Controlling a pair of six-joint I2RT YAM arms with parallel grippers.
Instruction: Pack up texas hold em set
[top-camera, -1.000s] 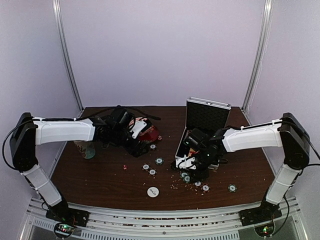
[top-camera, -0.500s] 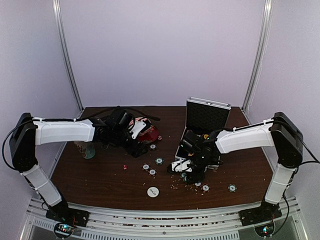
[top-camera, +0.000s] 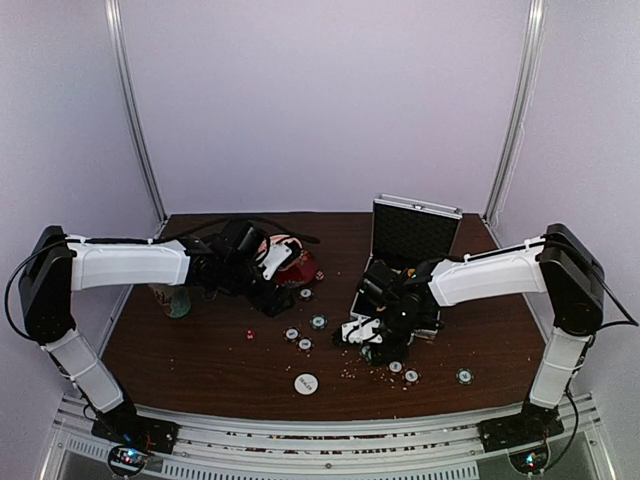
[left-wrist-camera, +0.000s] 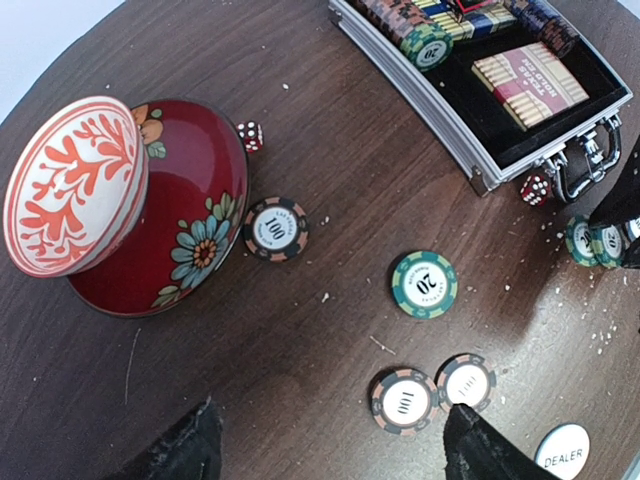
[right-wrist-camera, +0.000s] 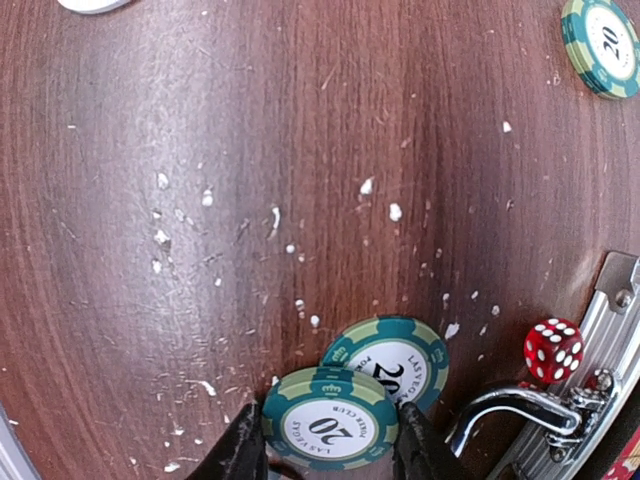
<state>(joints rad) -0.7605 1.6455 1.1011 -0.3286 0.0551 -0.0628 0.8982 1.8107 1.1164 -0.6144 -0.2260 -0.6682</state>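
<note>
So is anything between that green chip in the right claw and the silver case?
Only low things: the gripped chip overlaps a second green chip, then come a red die and the handle before the case. Lifted by the right gripper, it should clear them.

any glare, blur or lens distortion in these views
right wrist: pale glare streaks the dark wooden table, green-white round poker chip sharp; left wrist: wide lens bows the table edge, black fingertips soft; top external: even light, little fine detail
</note>
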